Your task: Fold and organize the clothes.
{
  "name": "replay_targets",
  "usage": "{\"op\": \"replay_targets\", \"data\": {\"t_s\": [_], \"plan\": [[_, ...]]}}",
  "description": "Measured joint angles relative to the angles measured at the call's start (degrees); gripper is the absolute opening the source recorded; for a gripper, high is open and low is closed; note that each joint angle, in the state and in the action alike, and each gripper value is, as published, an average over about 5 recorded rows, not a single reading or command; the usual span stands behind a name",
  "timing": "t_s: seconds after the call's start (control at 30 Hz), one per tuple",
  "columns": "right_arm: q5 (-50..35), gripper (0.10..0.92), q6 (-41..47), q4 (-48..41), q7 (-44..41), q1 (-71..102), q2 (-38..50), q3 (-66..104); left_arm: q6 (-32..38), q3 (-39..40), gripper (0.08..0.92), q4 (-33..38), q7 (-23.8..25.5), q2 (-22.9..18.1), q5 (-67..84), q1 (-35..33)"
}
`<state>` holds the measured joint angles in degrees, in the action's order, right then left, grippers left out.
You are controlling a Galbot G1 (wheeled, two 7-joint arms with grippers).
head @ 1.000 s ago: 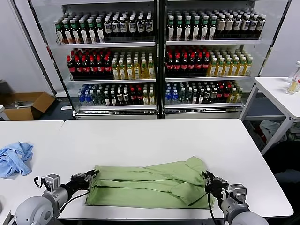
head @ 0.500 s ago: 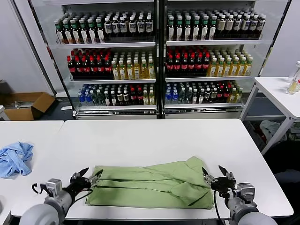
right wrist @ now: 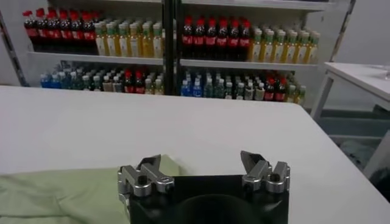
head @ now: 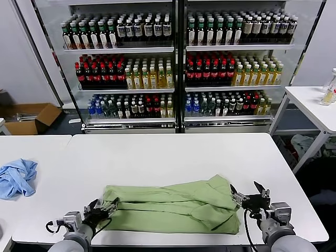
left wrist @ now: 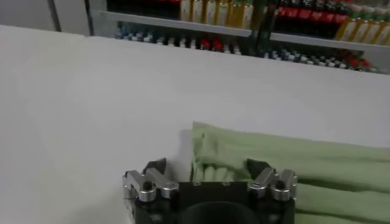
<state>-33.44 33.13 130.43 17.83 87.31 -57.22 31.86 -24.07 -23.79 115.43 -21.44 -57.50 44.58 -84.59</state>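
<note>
The green shirt (head: 170, 206) lay folded into a long band along the near edge of the white table (head: 173, 152). The left gripper (head: 100, 209) and right gripper (head: 247, 195) stood with jaws apart, empty, at its two ends. Regripping both ends evenly would probably keep the next fold square.

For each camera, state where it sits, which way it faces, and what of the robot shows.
Head view: on the robot's head, looking forward and down over the white table at the green shirt; the open left gripper and open right gripper show at the shirt's ends.
Left wrist view: behind the left gripper, facing the shirt's edge.
Right wrist view: behind the right gripper, facing the drink shelves.
All three share the shirt.
</note>
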Motion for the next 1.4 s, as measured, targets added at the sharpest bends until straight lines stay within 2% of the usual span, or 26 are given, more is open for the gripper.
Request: {"op": "replay_targets", "data": {"t_s": [0.47,0.73,0.9,1.2,1.4], "plan": [[1.7,0.823,0.0,0.0,-0.2,0.5,-0.6,0.5,0.7,3.9,0.334,-0.1,-3.8,-1.6,-1.6,1.1],[2.7,0.823,0.0,-0.2,-0.3,0.0,-0.4,0.5,-1.2,3.0,0.118,1.2,-4.8,-0.8,-7.9,1.8],[3.0,0.823,0.0,-0.4,-0.3,-0.5,-0.2,0.5,-3.1,-2.6,0.098,2.0,-3.7,1.1,-12.3,1.6],[3.5,0.823,0.0,-1.2,-0.1,-1.7,0.1,0.0,-6.5,-19.1,0.098,0.3,2.3,5.8,-16.9,-0.3],[4.1,0.823,0.0,-1.3,0.0,-1.9,0.2,-0.7,-7.7,-22.0,0.098,3.3,2.4,6.1,-12.3,-1.0]]}}
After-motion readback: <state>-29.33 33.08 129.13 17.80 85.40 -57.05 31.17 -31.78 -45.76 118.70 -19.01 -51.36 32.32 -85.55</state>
